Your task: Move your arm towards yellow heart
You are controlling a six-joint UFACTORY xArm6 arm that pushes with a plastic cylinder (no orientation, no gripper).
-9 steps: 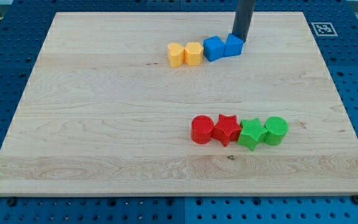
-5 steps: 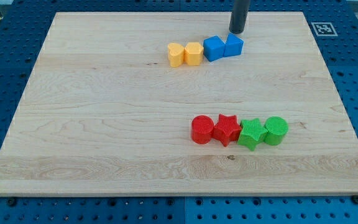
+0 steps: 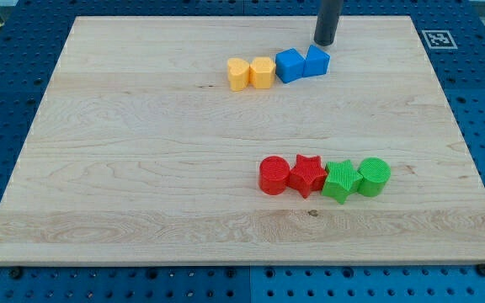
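Observation:
The yellow heart [image 3: 237, 74] lies near the view's top, at the left end of a row with a yellow block [image 3: 263, 71] and two blue blocks [image 3: 290, 65] [image 3: 317, 61]. My tip [image 3: 324, 43] stands just above the right blue block, apart from it, and well to the right of the yellow heart.
A second row sits lower right: a red cylinder [image 3: 274, 175], a red star [image 3: 307, 175], a green star [image 3: 341, 181] and a green cylinder [image 3: 375, 177]. The wooden board [image 3: 141, 168] lies on a blue perforated table. A marker tag [image 3: 437, 38] is at the top right corner.
My tip has drawn back from the right blue block towards the view's top, then shifted slightly right. The blocks have not moved.

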